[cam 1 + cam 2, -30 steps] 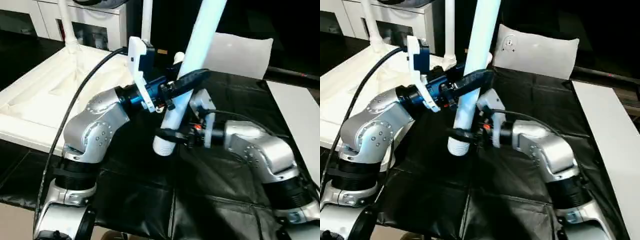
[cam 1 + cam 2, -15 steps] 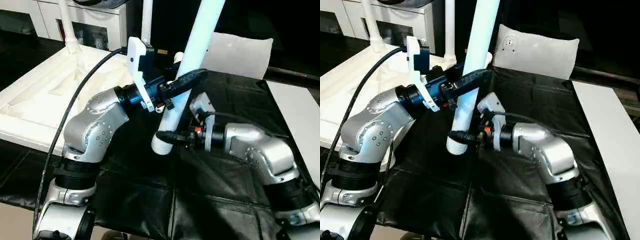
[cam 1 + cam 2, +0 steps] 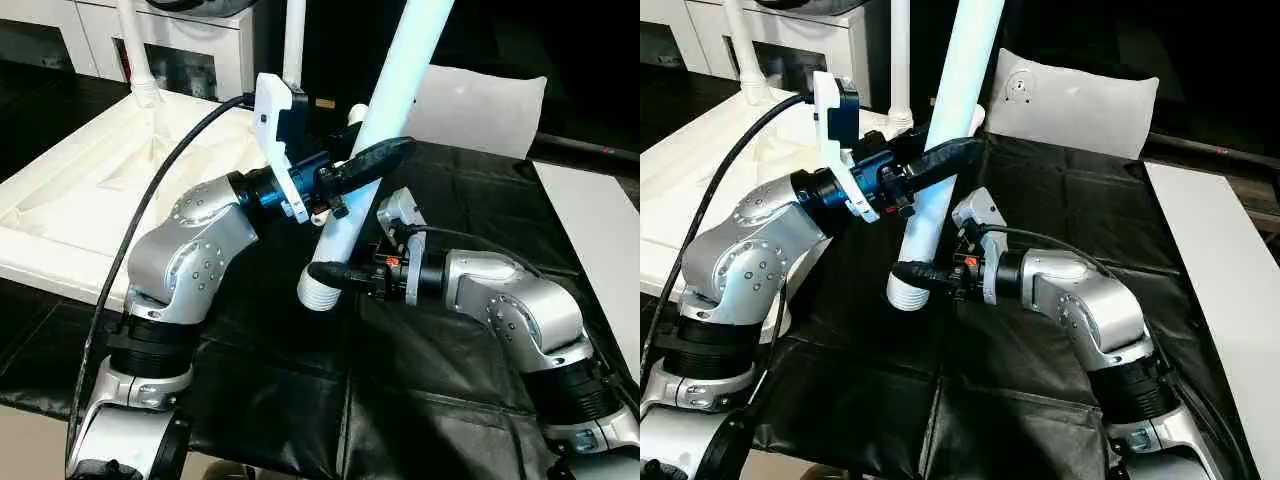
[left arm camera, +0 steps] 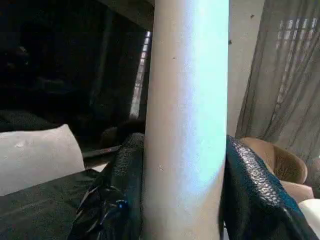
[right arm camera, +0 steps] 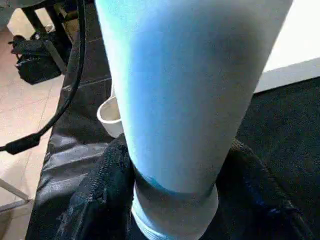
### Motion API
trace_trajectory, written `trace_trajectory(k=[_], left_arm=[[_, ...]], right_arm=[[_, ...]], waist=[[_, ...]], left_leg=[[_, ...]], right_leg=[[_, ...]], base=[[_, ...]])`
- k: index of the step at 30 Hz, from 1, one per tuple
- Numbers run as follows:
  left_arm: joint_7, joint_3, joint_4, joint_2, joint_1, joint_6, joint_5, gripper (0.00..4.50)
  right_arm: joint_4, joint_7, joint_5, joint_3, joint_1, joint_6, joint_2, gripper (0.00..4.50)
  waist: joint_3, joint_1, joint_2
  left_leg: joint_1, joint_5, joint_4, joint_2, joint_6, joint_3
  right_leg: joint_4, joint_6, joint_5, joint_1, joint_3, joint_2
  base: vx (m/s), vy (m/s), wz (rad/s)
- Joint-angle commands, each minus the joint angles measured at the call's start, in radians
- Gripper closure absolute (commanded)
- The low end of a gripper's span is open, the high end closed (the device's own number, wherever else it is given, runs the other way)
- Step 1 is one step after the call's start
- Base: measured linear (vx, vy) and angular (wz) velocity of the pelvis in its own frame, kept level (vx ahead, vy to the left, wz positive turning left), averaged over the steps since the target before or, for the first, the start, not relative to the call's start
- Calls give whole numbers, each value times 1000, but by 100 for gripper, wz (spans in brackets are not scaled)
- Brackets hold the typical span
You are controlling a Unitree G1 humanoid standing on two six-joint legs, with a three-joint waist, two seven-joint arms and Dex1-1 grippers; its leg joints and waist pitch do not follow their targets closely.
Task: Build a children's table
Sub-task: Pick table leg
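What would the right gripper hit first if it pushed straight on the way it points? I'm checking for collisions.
Probably the table leg itself: the right gripper is shut on its lower end, so nothing lies between. Beyond the leg its line runs toward the left arm, though depth is unclear.

Leg (image 3: 395,95): white, with a pale blue cast along its lit side; its threaded end is white and ribbed. Left gripper (image 3: 365,160) and right gripper (image 3: 330,273): black fingers — the pads (image 4: 257,185) carry a fine pebbled texture. Both forearms are silver, the left wrist collar blue, the camera bracket (image 3: 272,120) white. A small red spot marks the right wrist. Tabletop (image 3: 90,190) at 10 o'clock: white to cream, ribbed. Cover sheet (image 3: 450,190): black, creased into a seam grid. Pillow-like slab (image 3: 1075,100) at 1 o'clock — white. Cabinet (image 3: 150,40) at 11 o'clock: white with dark compartments. Cable (image 3: 150,210): black.
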Motion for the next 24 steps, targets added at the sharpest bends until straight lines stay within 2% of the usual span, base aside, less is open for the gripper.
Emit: trace_trajectory(k=[1, 5, 11, 12, 16, 18, 24], left_arm=[[-12, -6, -7, -6, -21, -8, 0, 273], [-16, -8, -7, -4, -23, -8, 1, 273], [-18, -8, -7, -3, -23, -10, 2, 273], [-18, -8, -7, -3, -23, -10, 2, 273], [-18, -6, -9, -6, -24, -7, 0, 274], [-18, -5, -9, -7, -26, -6, -1, 276], [-12, -1, -10, -9, -26, 4, -4, 276]], right_arm=[[-9, 11, 27, -27, -11, 3, 1, 185], [-15, 11, 22, -21, -11, 8, -5, 157], [-23, 22, 34, -19, -5, 21, -6, 157], [-24, 23, 36, -19, -4, 22, -7, 183], [-22, 22, 42, -23, -3, 22, -5, 204], [-18, 23, 43, -24, -4, 20, -3, 231], [-12, 27, 42, -26, -4, 14, -3, 255]], waist=[[-66, 4, 5], [-67, 5, 6], [-66, 7, 6], [-66, 7, 6], [-67, 9, 6], [-67, 12, 8], [-67, 17, 8]], left_leg=[[21, -145, -79, 64, -18, -20], [21, -141, -79, 64, -17, -19], [20, -147, -79, 64, -18, -19], [20, -148, -79, 64, -18, -19], [21, -140, -79, 64, -18, -19], [22, -141, -79, 65, -19, -19], [23, -143, -80, 65, -22, -19]], right_leg=[[-81, -155, -228, 40, 55, -116], [-81, -156, -220, 41, 55, -116], [-82, -153, -233, 41, 55, -117], [-82, -152, -234, 41, 55, -117], [-80, -155, -219, 40, 55, -115], [-80, -156, -218, 40, 55, -116], [-81, -154, -220, 40, 55, -116]], base=[[0, 0, 0], [0, 0, 0], [0, 0, 0], [0, 0, 0], [0, 0, 0], [0, 0, 0], [0, 0, 0]])
